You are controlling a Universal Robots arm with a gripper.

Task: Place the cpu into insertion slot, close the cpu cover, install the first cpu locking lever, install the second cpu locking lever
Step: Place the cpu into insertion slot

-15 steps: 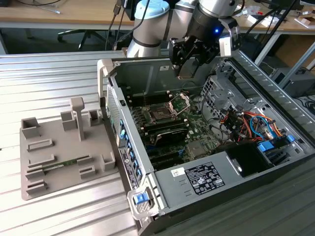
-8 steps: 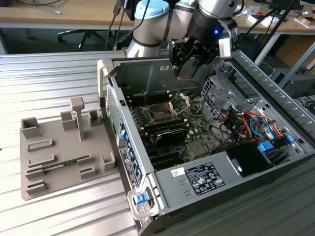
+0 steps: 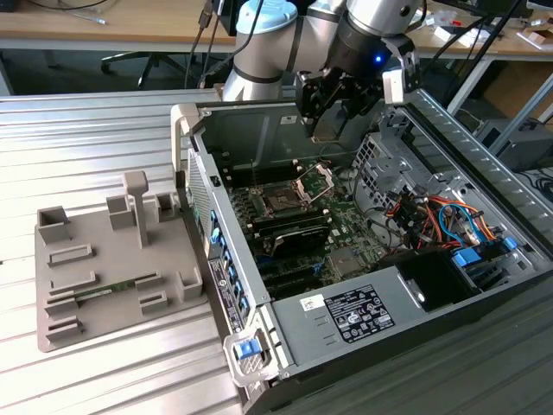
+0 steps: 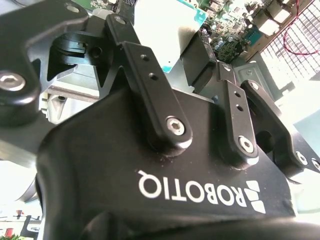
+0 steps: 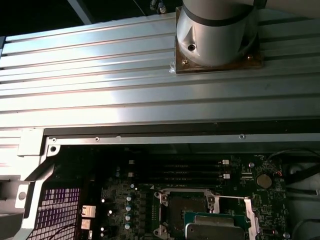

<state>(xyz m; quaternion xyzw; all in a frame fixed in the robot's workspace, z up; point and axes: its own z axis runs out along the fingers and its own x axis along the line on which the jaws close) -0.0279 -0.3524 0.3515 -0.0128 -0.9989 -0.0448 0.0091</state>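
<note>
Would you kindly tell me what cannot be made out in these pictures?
- First wrist view: the small flat silver-grey square chip is cut off by the picture's edge and hides part of the silver hinged cover frame.
- Exterior view: contacts of the square black socket are too small.
- Second wrist view: the black gripper hides the socket.

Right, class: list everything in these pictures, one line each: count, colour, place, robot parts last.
table: one, silver ribbed, under everything.
case: one, grey, open, on the table.
tray: one, grey, on the table, exterior view's left of the case.
board: one, green, inside the case.
slot: one, black, silver-rimmed, on the board.
cover: one, silver, raised open beside the slot.
cables: one bundle, orange, red, blue, inside the case.
cpu: one, silver with green edge, held in the tool.
arm: one, silver and pale blue, reaching over the case.
tool: one, black, above the board, shut on the cpu.
</note>
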